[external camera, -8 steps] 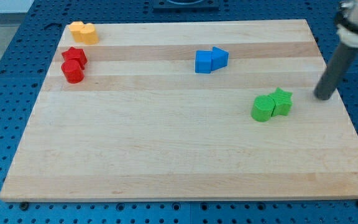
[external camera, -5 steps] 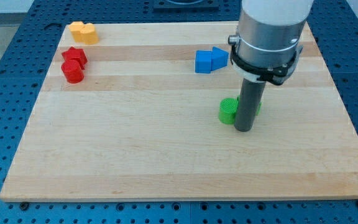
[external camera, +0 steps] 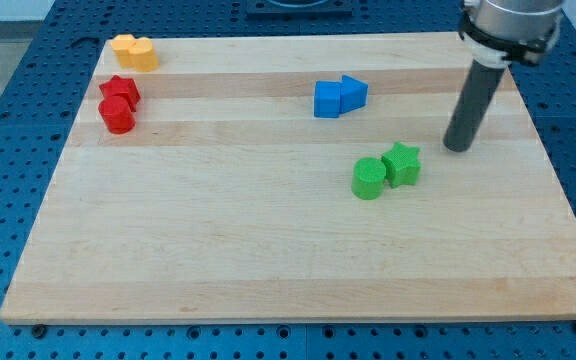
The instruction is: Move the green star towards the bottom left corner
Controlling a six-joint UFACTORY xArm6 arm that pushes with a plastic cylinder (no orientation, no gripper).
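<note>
Star-pushing wants my tip (external camera: 457,148), a bare rod with no hand, now at the green star (external camera: 402,163)'s two o'clock right of bench (external camera: 268,260) centre, driving toward seven o'clock past the green cylinder (external camera: 368,179).

green cylinder (external camera: 368,179) touching green star (external camera: 401,164) on its bottom-left side, bare board (external camera: 218,250) beyond

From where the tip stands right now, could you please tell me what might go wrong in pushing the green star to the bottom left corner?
My tip stands apart from the green star, at its upper right. Two risks:
1. The green cylinder touches the star on its lower left, right in the push path, so both would probably travel together.
2. A push that is off centre may spin the star or let it slip sideways off the tip, and it would stray from the corner.
</note>
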